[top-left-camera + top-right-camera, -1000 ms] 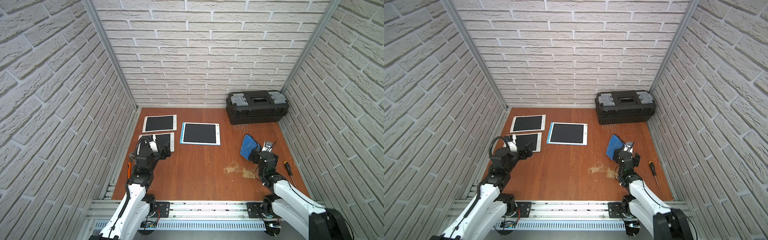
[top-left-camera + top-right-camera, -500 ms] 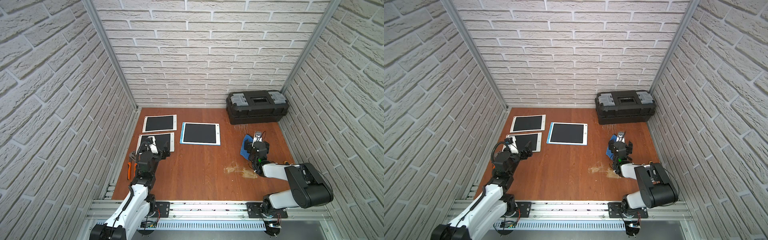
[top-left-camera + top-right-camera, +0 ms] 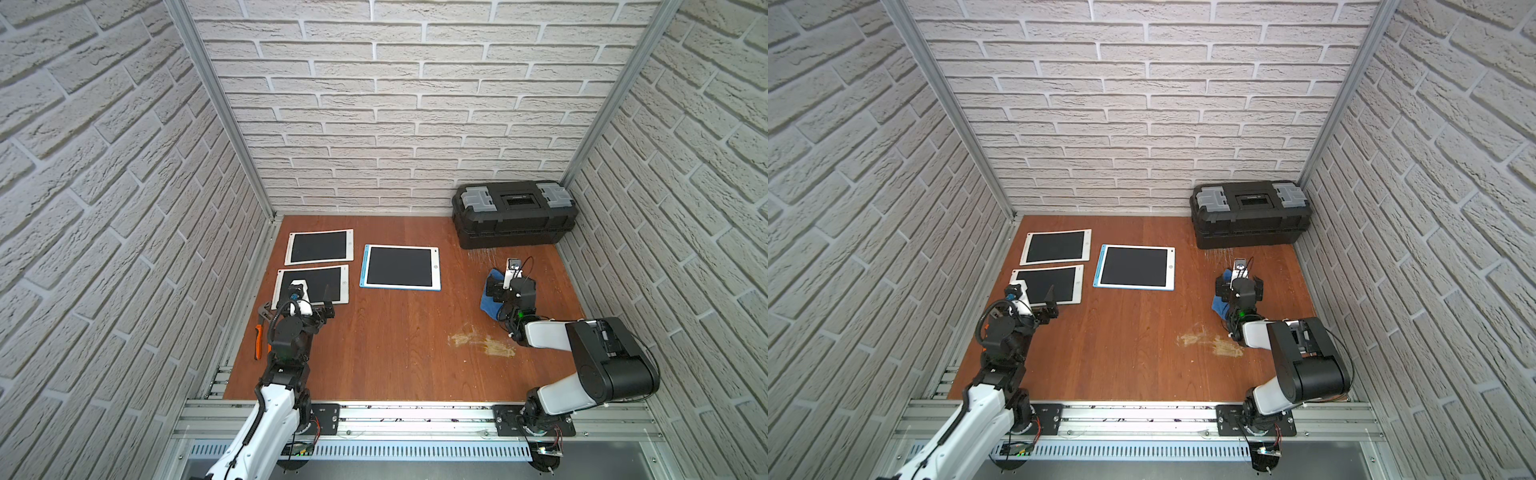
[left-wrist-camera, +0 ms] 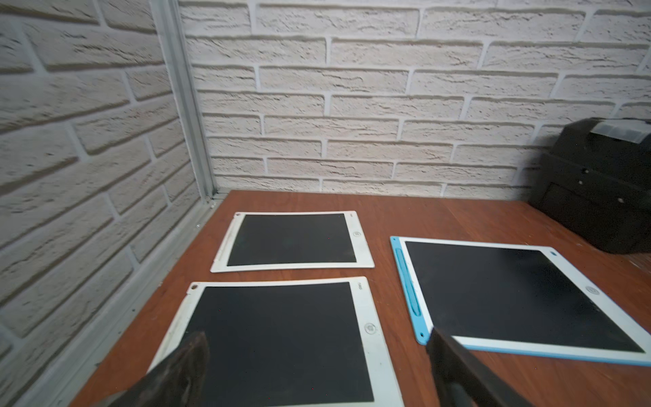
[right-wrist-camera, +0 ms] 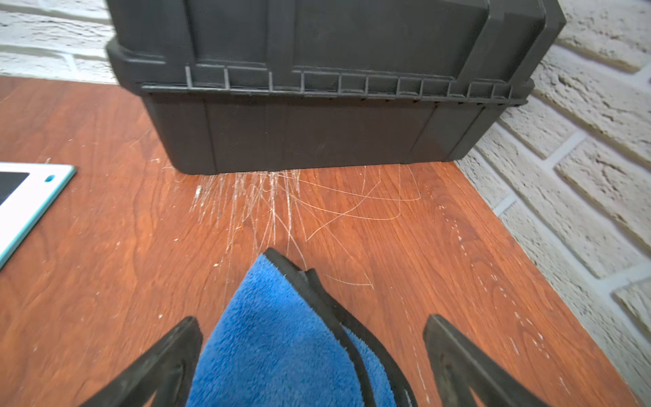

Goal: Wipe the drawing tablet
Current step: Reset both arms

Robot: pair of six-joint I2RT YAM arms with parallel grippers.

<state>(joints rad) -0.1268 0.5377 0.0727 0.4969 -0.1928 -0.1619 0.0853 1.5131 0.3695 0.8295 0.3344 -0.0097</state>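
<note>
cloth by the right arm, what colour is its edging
Black edging on a blue cloth, best seen in the right wrist view.

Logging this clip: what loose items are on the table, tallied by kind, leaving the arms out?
White-framed drawing tablets: 2
Blue-framed drawing tablet: 1
Blue cloth: 1
Black toolbox: 1
Orange-handled tool: 1
Screwdriver: 1
Total: 7
</note>
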